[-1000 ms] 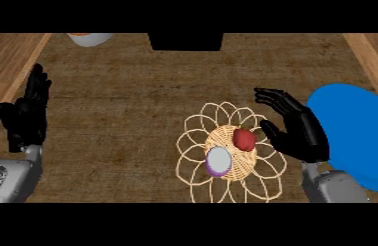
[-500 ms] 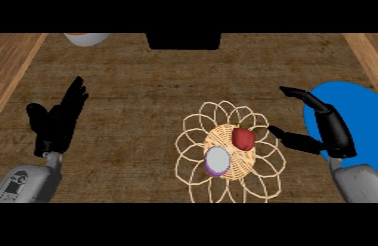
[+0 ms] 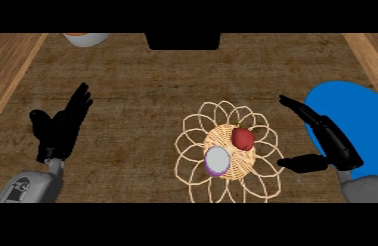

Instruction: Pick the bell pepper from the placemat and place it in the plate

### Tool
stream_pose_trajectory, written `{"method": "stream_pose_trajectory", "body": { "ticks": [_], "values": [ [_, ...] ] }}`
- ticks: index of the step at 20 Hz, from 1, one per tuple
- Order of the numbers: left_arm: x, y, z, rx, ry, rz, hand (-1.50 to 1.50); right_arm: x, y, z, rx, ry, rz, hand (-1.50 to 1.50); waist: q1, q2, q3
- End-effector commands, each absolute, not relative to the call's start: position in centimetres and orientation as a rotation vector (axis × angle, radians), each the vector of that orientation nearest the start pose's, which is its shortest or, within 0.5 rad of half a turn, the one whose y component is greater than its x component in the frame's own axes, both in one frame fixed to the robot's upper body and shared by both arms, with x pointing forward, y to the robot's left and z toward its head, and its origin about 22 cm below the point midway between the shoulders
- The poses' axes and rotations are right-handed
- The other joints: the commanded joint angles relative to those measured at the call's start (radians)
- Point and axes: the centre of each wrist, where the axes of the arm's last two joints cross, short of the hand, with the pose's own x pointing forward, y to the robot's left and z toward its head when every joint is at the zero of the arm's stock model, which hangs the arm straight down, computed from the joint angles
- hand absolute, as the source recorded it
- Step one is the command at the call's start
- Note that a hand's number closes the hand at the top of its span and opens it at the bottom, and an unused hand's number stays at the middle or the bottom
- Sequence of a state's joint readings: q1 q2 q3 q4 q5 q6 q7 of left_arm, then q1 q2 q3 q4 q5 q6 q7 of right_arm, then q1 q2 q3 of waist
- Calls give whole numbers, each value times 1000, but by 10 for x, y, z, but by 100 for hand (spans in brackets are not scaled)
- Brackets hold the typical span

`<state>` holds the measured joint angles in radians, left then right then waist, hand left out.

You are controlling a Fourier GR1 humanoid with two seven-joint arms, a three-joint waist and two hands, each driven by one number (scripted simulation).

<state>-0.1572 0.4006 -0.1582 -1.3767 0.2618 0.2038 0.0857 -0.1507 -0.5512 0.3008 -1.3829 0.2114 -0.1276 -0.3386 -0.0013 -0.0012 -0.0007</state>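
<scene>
Right hand (image 3: 332, 145), fingers straight and spread with thumb out, stands at the 3 o'clock edge of the placemat (image 3: 229, 150). The red bell pepper (image 3: 243, 138) sits near the mat's centre, at the hand's 9 o'clock, beside a pale round object (image 3: 217, 161). The blue plate (image 3: 347, 102) lies behind this hand; the left hand (image 3: 60, 127), open at the far side, is well apart.

One woven flower-shaped placemat (image 3: 229, 157) is seen on the counter. On it, one red bell pepper (image 3: 243, 138) and one purple-and-white round object (image 3: 217, 161) are counted. One blue plate (image 3: 347, 110) is seen at the right, and one bowl (image 3: 86, 38) at the top edge. Two black hands, left (image 3: 60, 126) and right (image 3: 328, 142), are counted.
</scene>
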Motion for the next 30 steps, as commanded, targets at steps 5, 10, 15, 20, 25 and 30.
{"method": "stream_pose_trajectory", "body": {
  "ticks": [5, 10, 15, 20, 25, 30],
  "values": [
    [272, 295, 22, 157, -1410, -83, 0, 268, -258, 46, -464, -1621, 1038, -150, 3, -1, 0],
    [283, 283, 10, 173, -1383, -95, 0, 272, -231, 43, -482, -1442, 1161, -150, 2, 1, 0],
    [284, 295, 15, 181, -1415, -78, 0, 272, -213, 49, -593, -1373, 1231, -150, 3, 0, 0],
    [285, 290, 30, 183, -1409, -79, 0, 289, -203, 42, -637, -1251, 1300, -150, 6, 1, 1],
    [294, 280, 13, 187, -1414, -94, 0, 294, -195, 32, -617, -1171, 1362, -150, 2, 2, 1],
    [289, 294, 19, 173, -1396, -99, 0, 307, -167, 22, -615, -1106, 1393, -150, 7, 2, 1]
  ]
}}
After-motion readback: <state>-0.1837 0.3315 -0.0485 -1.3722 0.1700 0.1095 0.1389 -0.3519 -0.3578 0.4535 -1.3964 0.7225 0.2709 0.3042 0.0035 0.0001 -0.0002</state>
